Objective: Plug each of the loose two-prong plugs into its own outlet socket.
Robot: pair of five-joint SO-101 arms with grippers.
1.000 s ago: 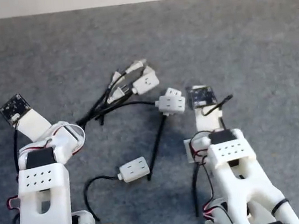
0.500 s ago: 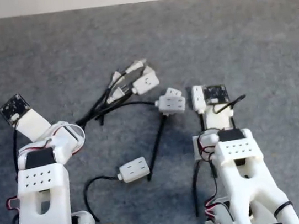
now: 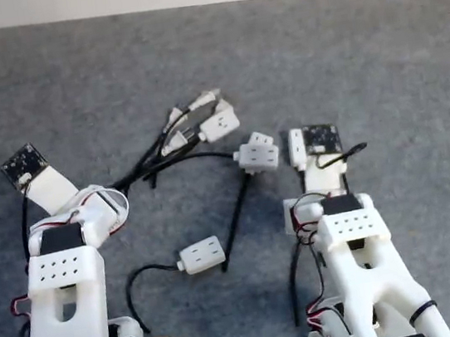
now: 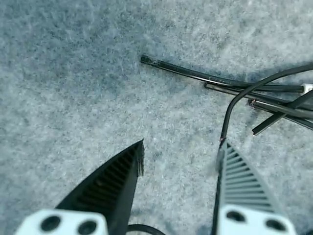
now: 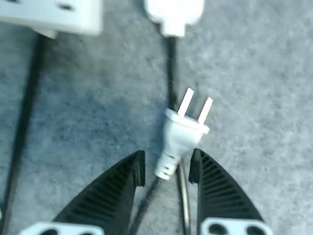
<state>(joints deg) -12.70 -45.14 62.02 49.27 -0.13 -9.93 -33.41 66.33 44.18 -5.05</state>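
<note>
On the grey carpet (image 4: 73,98), a white two-prong plug (image 5: 182,132) lies between the parted fingers (image 5: 115,196) of the right gripper (image 5: 166,169). The left gripper (image 4: 181,156) is open above the carpet, beside black cables (image 4: 215,78).

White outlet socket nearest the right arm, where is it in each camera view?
High view: white outlet socket mid-table, right of the black cord bundle.
Right wrist view: at the frame edge, beyond the white two-prong plug by the right gripper.
Left wrist view: aimed at that bundle, left of the socket.
Shared landmark: the socket's own black cord.
</note>
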